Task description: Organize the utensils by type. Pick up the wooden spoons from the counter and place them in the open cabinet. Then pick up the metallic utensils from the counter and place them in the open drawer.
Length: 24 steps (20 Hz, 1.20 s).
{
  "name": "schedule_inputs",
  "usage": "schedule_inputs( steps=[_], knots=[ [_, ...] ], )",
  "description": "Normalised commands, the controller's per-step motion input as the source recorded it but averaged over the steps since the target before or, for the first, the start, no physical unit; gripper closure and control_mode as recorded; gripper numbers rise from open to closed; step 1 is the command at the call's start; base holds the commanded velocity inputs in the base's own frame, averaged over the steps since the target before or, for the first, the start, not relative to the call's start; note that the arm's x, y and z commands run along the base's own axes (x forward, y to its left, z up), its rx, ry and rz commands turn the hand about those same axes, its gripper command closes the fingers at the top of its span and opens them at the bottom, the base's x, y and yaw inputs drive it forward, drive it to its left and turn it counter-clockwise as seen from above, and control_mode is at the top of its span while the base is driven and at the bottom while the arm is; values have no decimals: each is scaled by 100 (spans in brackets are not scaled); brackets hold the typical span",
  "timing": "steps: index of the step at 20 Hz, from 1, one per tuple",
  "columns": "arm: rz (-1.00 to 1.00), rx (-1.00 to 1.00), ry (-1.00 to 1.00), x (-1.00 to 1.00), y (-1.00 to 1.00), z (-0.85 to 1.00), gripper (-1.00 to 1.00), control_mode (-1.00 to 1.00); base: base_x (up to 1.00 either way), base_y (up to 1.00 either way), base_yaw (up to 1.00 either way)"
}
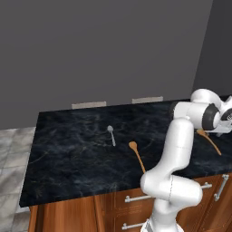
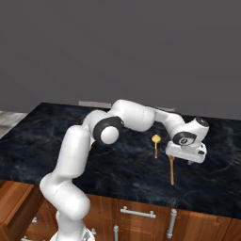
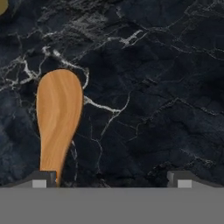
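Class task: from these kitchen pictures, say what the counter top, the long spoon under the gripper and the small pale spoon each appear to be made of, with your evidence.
The counter looks like polished black marble or an imitation: dark slab, pale branching veins. The long spoon looks like smooth wood: orange-brown with faint lengthwise grain. The small spoon seems to be metal: silver-grey and thin, though too small to be sure.

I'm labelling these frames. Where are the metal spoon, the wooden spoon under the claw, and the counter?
metal spoon (image 1: 111,135): left base view, on its handle.
wooden spoon (image 3: 59,113): hand view, on its bowl.
counter (image 1: 68,149): left base view, on bare black marble.
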Motion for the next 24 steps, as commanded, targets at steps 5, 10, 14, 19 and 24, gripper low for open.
schedule_inputs(
  steps=[5,10,14,19,24],
  knots=[
    [0,-21,-5,-14,23,-22,-100,-100,0,0,0],
    [0,-10,0,0,26,-1,-100,-100,0,0,0],
    [0,0,-1,-6,6,11,-100,-100,0,0,0],
    [0,0,-1,-25,0,16,-100,-100,0,0,0],
    [0,0,-1,-21,0,19,-100,-100,0,0,0]
  ],
)
